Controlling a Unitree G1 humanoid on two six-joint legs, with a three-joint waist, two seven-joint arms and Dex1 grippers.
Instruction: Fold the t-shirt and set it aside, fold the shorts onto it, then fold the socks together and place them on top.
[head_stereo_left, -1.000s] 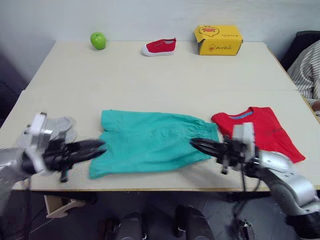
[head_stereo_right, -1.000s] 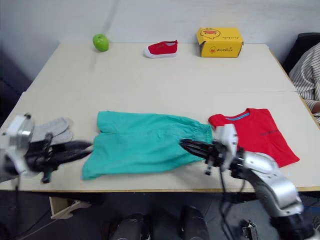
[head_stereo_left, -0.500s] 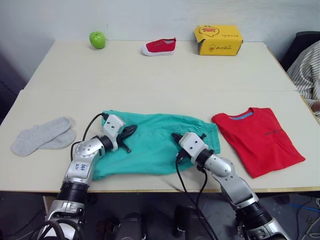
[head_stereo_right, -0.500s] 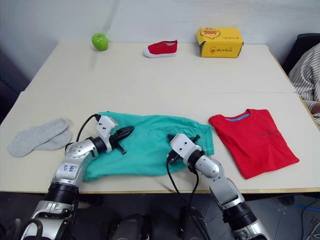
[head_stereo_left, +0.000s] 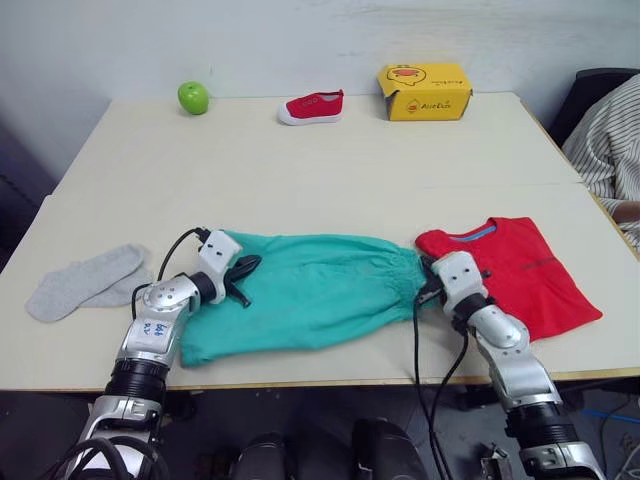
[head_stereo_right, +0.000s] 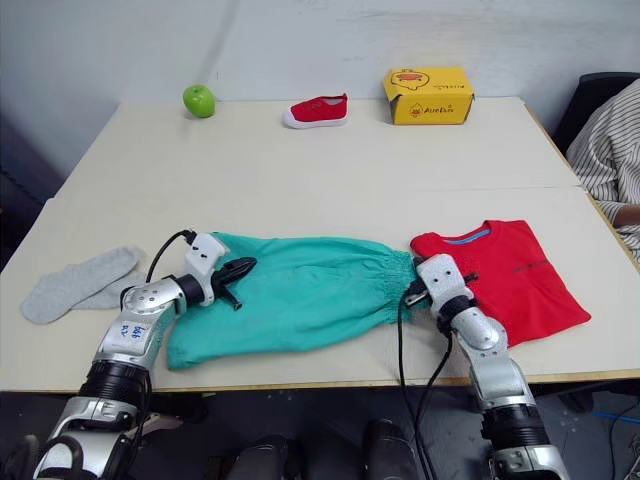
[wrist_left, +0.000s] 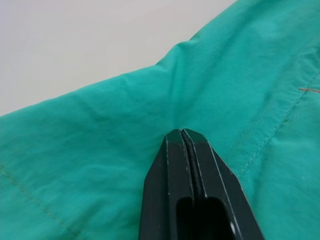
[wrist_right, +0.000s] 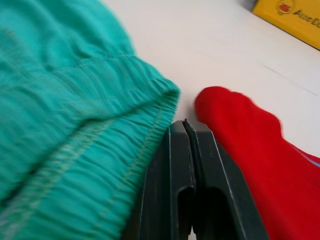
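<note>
**Left eye view: both arms now out at the ends of the shorts**

In the head views we see the shorts (head_stereo_left: 305, 293) lying spread across the near half of the table (head_stereo_left: 330, 160), with the t-shirt (head_stereo_left: 512, 270) just beside their waistband end on our right and the socks (head_stereo_left: 82, 281) off to our left, apart from the shorts. Half a second ago our right gripper (head_stereo_left: 428, 287) lay on the right half of the teal cloth; it has since moved outward to the gathered waistband, next to the red shirt. Our left gripper (head_stereo_left: 243, 268) has stayed at the far left corner of the shorts. The shorts also look drawn out a little longer than before. We judge this to be smoothing or stretching the shorts flat before the first fold, so the shorts step is only starting, and the shirt is not yet under them.

The wrist views give what the head views cannot. In the left wrist view our fingers (wrist_left: 175, 165) are pressed together with their tips resting on the cloth, holding nothing we can see. In the right wrist view the closed fingers (wrist_right: 180, 150) sit on the bare table in the narrow gap between the waistband and the shirt's sleeve. The head views show the apple (head_stereo_left: 193, 97), the shoe (head_stereo_left: 311, 106) and the yellow box (head_stereo_left: 426, 90) along the far edge.
</note>
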